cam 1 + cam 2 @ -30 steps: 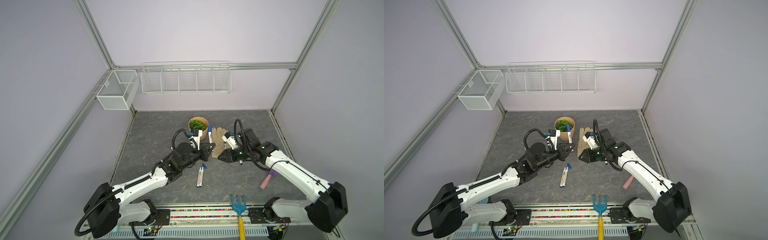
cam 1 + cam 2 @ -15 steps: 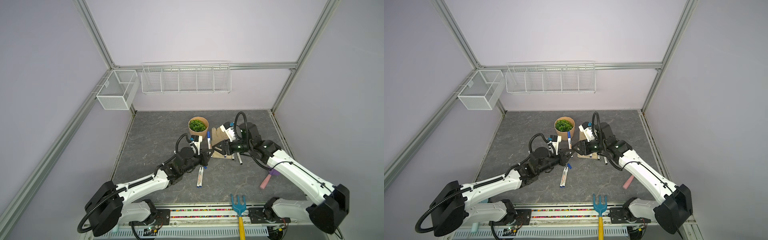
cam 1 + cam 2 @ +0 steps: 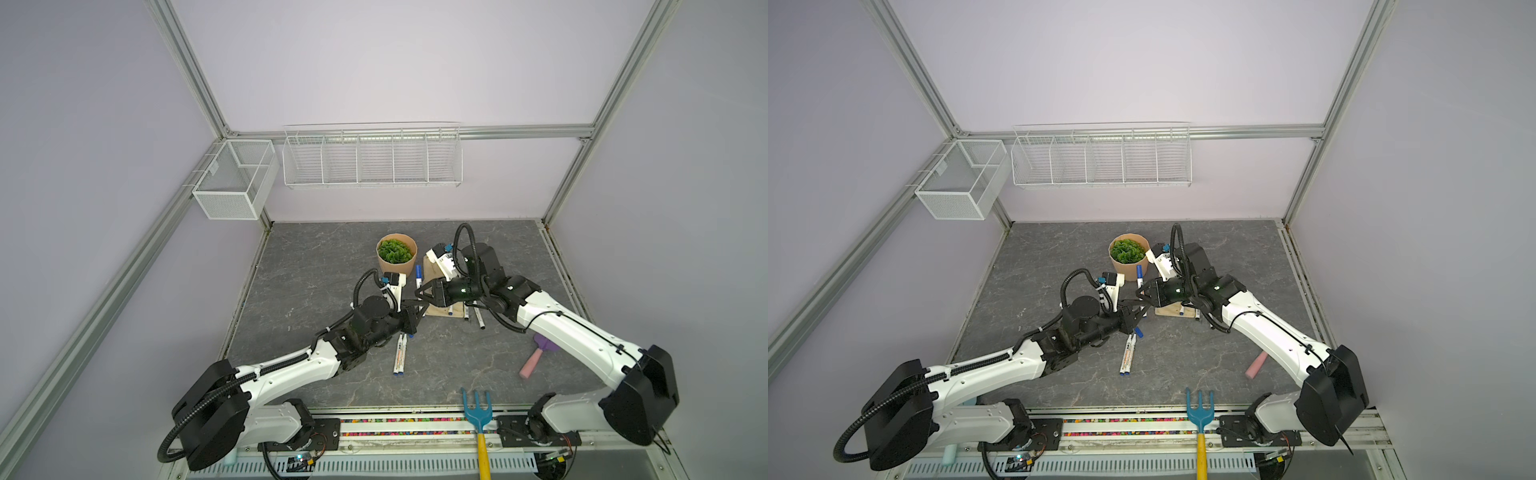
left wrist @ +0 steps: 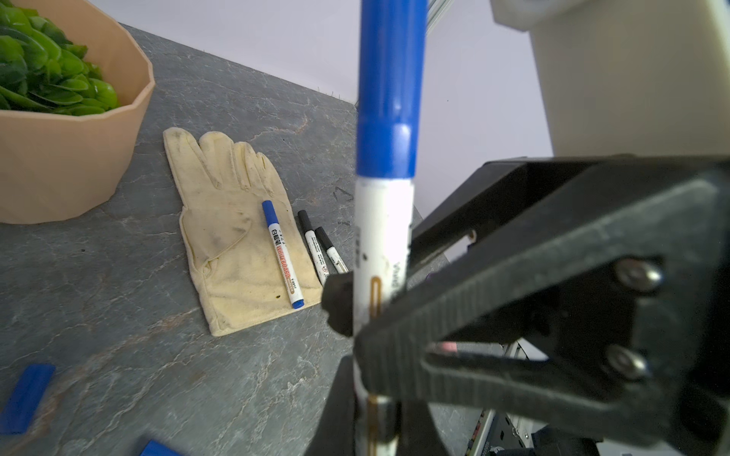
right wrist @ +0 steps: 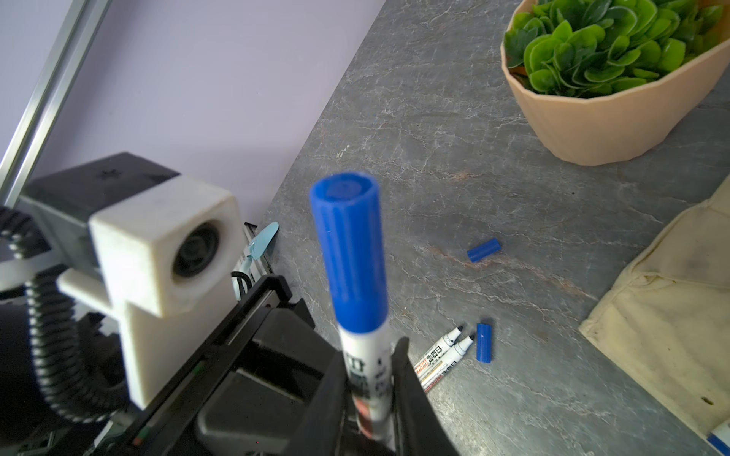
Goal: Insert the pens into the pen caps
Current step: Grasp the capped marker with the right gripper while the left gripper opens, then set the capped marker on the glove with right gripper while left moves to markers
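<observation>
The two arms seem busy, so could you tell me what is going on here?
The left gripper is shut on a pen that already wears its blue cap, and the right gripper grips the same barrel. Two uncapped pens and two loose blue caps lie on the table; three capped pens rest on or beside the glove.

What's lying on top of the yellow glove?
One pen with a blue cap lies across the glove. Two black-capped pens lie beside its edge. Whatever is under the glove is hidden.
</observation>
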You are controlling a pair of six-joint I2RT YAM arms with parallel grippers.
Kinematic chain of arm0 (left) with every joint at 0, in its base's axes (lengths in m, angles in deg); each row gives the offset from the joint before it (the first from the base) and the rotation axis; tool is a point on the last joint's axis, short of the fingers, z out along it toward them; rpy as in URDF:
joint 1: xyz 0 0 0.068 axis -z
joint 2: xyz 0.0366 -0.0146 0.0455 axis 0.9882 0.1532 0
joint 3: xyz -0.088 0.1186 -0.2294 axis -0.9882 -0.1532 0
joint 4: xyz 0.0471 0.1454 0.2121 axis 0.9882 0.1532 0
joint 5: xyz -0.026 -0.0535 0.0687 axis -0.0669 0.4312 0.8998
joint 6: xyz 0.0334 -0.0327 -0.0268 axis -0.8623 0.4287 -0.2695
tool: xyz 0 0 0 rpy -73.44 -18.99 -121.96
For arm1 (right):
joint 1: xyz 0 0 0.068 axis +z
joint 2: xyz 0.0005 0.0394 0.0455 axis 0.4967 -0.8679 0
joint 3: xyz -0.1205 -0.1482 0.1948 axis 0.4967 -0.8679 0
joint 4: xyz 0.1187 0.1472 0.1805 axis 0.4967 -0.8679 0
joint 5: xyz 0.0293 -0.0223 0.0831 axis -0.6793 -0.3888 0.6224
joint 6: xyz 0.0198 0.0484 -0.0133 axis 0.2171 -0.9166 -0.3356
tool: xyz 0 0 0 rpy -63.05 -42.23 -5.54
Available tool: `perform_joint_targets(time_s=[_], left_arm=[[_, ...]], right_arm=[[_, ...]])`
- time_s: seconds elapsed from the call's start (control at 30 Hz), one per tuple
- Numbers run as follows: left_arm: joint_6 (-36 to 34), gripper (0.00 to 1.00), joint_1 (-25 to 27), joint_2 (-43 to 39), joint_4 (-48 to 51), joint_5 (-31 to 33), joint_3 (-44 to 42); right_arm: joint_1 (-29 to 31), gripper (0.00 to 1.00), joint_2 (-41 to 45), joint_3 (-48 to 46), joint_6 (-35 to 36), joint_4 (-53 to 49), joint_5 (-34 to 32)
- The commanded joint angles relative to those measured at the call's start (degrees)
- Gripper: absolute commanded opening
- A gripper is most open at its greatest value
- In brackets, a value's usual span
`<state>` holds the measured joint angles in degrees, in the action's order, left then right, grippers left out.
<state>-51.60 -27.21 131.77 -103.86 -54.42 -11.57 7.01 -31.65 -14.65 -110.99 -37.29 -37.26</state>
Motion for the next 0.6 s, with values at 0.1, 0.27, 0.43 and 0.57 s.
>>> perform_joint_targets(time_s=[0.1,0.27,0.43,0.57], left_arm=[[0.1,0.21,0.2,-1.0,0.2,1.4,-1.5],[1.0,0.58,0.2,-2.4,5.3,3.6,-3.1],[4.2,0.69,0.2,-6.1,12.5,11.2,-6.5],[5.7,0.69,0.2,-8.9,21.2,16.9,-7.5]], right_arm=[[-0.6,0.15,-1.3,-0.1,-1.4,0.8,-4.1],[-4.6,0.13,-4.7,1.3,-3.0,-7.0,-14.3],[-9.7,0.13,-10.9,1.3,-4.7,-11.3,-19.2],[-11.9,0.15,-16.7,3.0,-4.7,-11.7,-22.6]])
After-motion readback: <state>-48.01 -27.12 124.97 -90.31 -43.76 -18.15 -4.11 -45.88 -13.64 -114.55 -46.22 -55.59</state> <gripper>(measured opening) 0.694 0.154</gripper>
